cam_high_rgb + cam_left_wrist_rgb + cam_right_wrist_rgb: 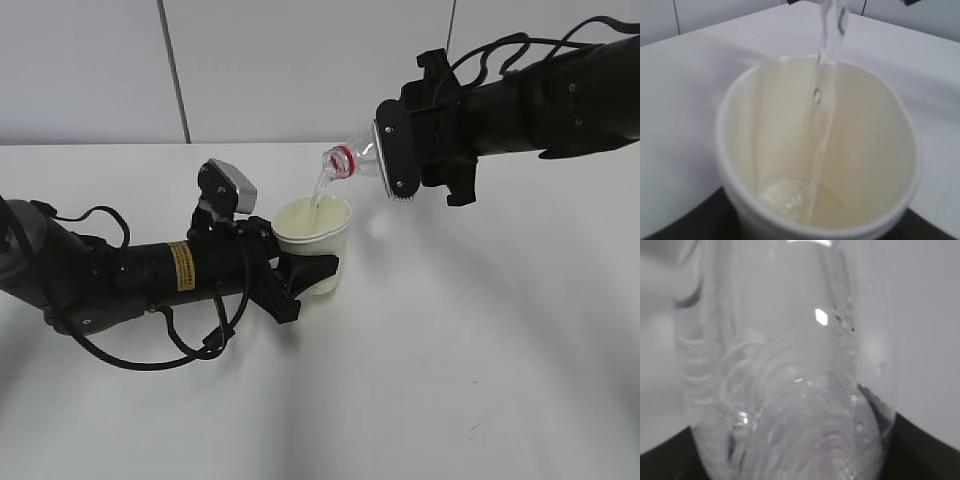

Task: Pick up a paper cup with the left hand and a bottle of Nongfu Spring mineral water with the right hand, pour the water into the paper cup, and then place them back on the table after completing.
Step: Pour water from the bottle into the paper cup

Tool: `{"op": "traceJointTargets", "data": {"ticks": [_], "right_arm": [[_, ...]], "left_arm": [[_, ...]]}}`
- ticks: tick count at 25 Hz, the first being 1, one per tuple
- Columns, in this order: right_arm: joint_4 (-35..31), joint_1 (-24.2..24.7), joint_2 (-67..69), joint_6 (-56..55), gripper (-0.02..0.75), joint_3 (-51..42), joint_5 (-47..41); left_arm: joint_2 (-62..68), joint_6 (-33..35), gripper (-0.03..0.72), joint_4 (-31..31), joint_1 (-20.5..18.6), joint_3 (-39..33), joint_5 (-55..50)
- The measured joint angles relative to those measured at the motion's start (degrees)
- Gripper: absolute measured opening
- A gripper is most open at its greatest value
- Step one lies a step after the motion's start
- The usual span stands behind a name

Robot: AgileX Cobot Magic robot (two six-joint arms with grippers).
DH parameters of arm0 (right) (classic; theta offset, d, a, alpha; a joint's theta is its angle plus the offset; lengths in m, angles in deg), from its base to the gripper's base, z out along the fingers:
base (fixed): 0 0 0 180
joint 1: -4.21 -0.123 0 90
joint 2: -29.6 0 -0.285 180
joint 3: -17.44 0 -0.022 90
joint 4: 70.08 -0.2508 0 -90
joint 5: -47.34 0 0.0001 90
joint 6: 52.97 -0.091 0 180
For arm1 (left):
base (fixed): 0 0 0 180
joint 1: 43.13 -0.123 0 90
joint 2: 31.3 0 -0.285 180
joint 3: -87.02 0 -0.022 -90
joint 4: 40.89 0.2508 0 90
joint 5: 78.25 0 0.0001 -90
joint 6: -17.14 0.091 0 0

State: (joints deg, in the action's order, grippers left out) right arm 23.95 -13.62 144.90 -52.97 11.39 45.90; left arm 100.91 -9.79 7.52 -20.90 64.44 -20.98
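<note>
We see the clear, ribbed bottle (pixel 358 158) with its red neck ring tilted mouth-down in the right hand (pixel 405 150), jaws clamped on it. A thin stream of water (pixel 817 130) falls into the cream-lined paper cup (pixel 314 245), which the left hand (pixel 300 275) grips just above the white table (pixel 480 380). The bottle's body is partly hidden.

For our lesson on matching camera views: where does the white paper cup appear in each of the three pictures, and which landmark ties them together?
Exterior view: the white paper cup sits left of centre, clamped by the left hand.
Left wrist view: the cup fills the frame, seen from above its open rim.
Right wrist view: not in it; the clear plastic bottle fills the frame.
Shared landmark: the water streaming from the bottle.
</note>
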Motion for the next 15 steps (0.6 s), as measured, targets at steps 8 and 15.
{"op": "traceJointTargets", "data": {"ticks": [8,15], "right_arm": [[0.0,0.0,0.0,0.0,0.486,0.0,-1.3],[1.3,0.0,0.0,0.0,0.486,0.0,-2.2]], "left_arm": [[0.0,0.0,0.364,0.0,0.0,0.0,-0.2],[0.0,0.0,0.364,0.0,0.0,0.0,-0.4]]}}
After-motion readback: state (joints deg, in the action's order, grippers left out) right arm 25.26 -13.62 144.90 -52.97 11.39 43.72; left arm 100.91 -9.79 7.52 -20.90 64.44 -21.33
